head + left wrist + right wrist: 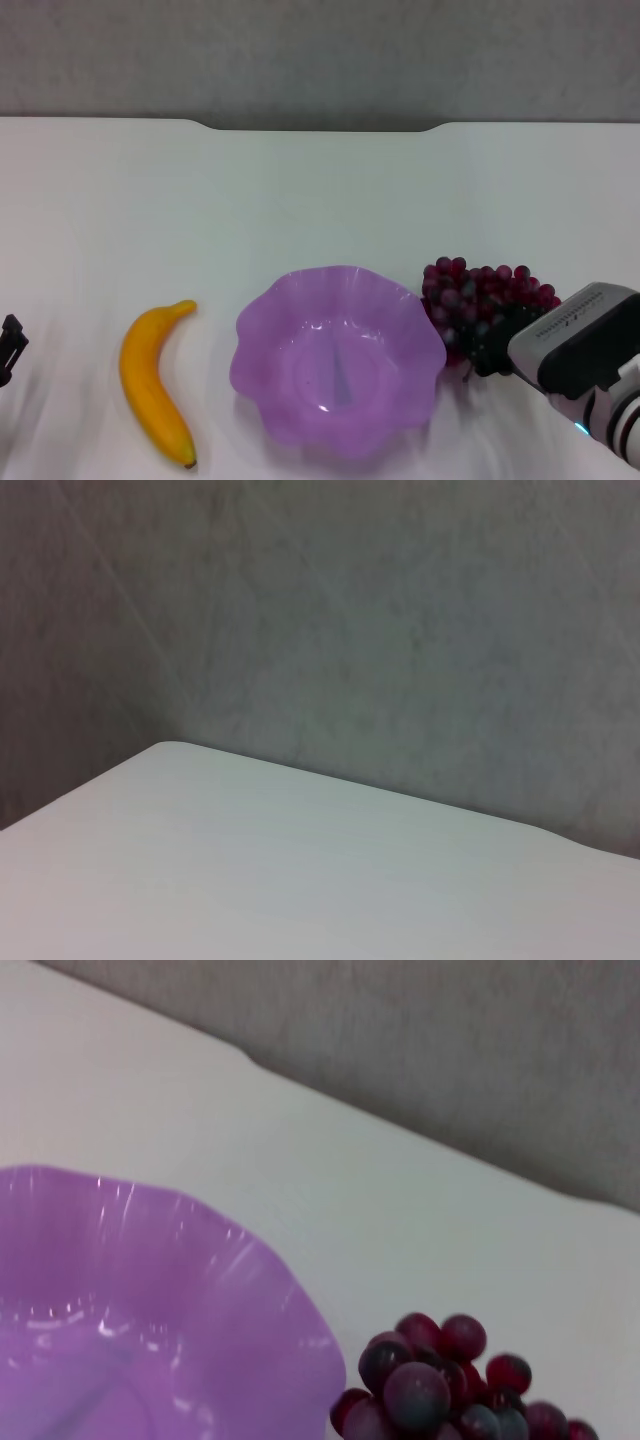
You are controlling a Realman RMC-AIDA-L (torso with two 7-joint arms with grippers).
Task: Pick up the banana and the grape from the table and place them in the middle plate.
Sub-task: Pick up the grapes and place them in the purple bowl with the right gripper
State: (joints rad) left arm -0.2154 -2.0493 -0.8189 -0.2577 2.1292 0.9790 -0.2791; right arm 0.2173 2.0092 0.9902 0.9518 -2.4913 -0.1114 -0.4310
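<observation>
Nearest the robot, at the lower left edge of the head view, a small dark part of the left gripper (10,345) is seen above the table (320,200); too little of it is shown for its opening to be told, and nothing is seen in it. At the lower right, the right gripper (492,355) is found at the near side of the grape (483,300), its grey wrist housing filling the corner. Its dark tip is set against the bunch, but whether it is spread or closed, or has hold of the bunch, cannot be told.

The banana (152,385) is laid flat on the table to the left of the middle plate (300,425), apart from it, with its dark tip turned toward the robot and its stem end pointed away.

The middle plate is set in the centre, with nothing seen inside it. The grape is placed just beside its right rim; in the right wrist view the grape (430,1390) and the scalloped edge of the middle plate (250,1290) are shown close together.

Farther off, bare white table is seen up to its notched far edge, and a grey wall (320,60) is seen behind it.
</observation>
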